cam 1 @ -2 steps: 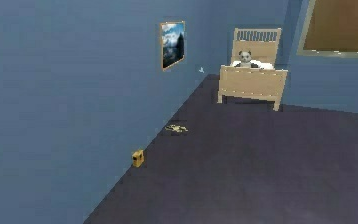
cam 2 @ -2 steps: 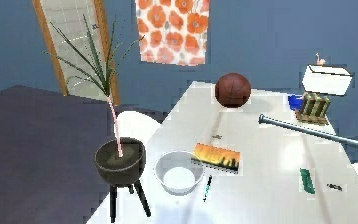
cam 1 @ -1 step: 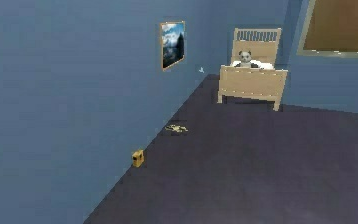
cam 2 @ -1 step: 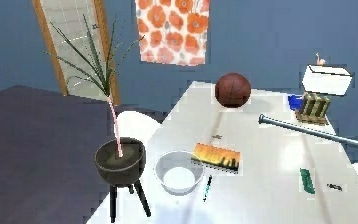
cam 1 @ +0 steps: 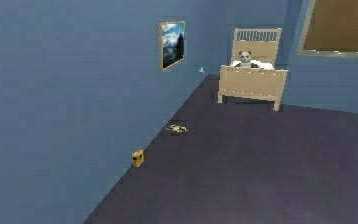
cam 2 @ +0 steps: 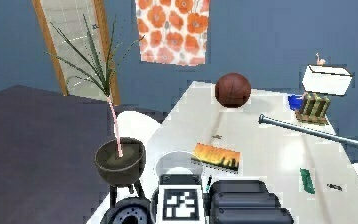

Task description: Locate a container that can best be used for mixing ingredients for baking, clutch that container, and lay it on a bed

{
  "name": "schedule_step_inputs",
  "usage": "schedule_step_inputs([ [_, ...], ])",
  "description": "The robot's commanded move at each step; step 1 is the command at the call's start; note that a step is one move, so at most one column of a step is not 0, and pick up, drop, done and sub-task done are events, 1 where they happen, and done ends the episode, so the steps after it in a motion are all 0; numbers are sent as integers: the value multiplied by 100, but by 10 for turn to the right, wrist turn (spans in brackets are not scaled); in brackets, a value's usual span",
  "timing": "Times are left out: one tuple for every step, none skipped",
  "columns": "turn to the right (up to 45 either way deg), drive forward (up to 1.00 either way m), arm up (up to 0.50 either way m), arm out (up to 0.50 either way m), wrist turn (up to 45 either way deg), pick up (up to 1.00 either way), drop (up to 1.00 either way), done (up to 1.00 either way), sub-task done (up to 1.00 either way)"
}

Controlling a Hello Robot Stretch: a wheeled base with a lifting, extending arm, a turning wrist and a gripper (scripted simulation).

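- Arm (cam 2: 245, 203) sat nearest the lens at the arm side view's bottom edge, with the gripper (cam 2: 135, 207) at its left end. You couldn't tell how its fingers stood, or whether they held anything.
- Step, as I judged it: the grab, with the carry to the bed (cam 1: 251, 85) not yet done. Next move called for you to confirm the hold, lift off the table edge, pull the arm in, then turn the base.
- White table (cam 2: 277, 150) took up most of the arm side view's right. A pale grey round container (cam 2: 174, 165), the best match for a mixing bowl, was at its near edge just above the gripper. Touching or apart, couldn't tell.
- That bed was far up the forward view at the back wall, with a stuffed bear (cam 1: 247, 61) on it. The run across the dark floor (cam 1: 237, 165) looked drivable.
- Potted plant (cam 2: 120, 160) stood just left of the container, so it was the likeliest snag on the lift.
- Orange patterned hanging (cam 2: 172, 30) was on the wall behind the table.
- Farther out on the table lay a brown ball (cam 2: 234, 88), a grey bat (cam 2: 307, 128) and an orange-covered book (cam 2: 217, 155), the book just right of the container.
- By the forward view's left wall were a small yellow object (cam 1: 138, 158) and a flatter pale one (cam 1: 176, 128). Steer off them.
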Motion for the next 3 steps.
schedule_step_inputs([
  [0, 0, 0, 20, 0, 0, 0, 0, 0],
  [0, 0, 0, 0, 450, 0, 0, 0, 0],
  [0, 0, 0, 0, 450, 0, 0, 0, 0],
])
